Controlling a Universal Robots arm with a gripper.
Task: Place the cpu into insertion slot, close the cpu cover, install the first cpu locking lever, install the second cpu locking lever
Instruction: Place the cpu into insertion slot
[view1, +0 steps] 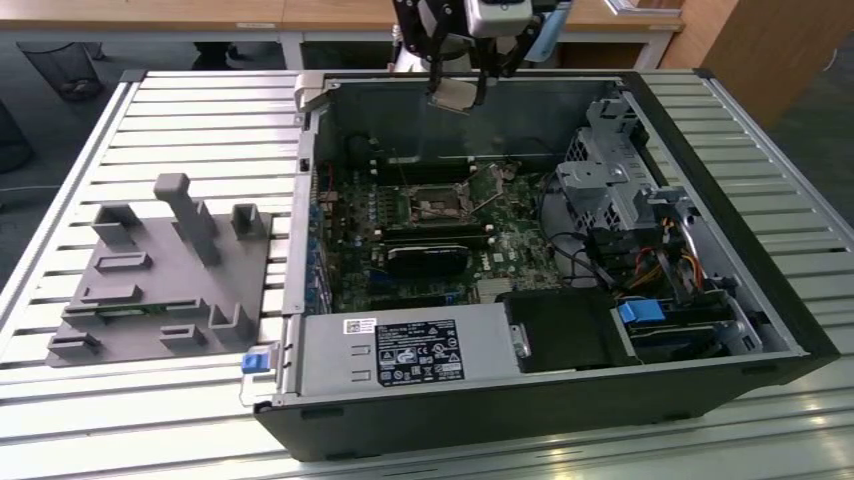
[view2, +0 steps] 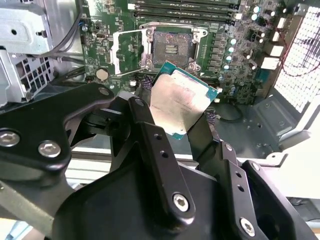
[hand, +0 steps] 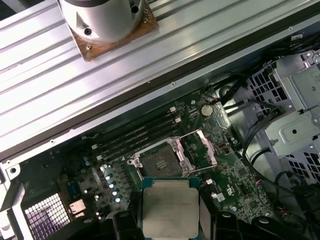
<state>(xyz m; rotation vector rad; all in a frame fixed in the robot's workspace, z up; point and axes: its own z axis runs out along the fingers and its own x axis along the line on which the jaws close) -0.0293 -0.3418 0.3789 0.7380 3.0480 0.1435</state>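
My gripper (view1: 455, 88) hangs over the back wall of the open computer case, shut on the cpu (view1: 454, 95). In both wrist views the cpu (view2: 182, 102) (hand: 170, 206) is a flat square chip with a dull metal top, pinched at two opposite edges by the black fingers (view2: 144, 122). The insertion slot (view2: 170, 47) (hand: 159, 162) (view1: 434, 206) lies uncovered on the green board, below and ahead of the chip and apart from it. The cpu cover (view2: 126, 52) (hand: 201, 149) is swung open beside the slot.
The case walls (view1: 315, 140) ring the board. A drive cage (view1: 607, 170) and cables sit on the exterior view's right, with the grey power supply (view1: 400, 352) in front. Memory slots (hand: 135, 137) run beside the socket. A grey fixture (view1: 160, 270) lies on the slatted table (view1: 107, 420).
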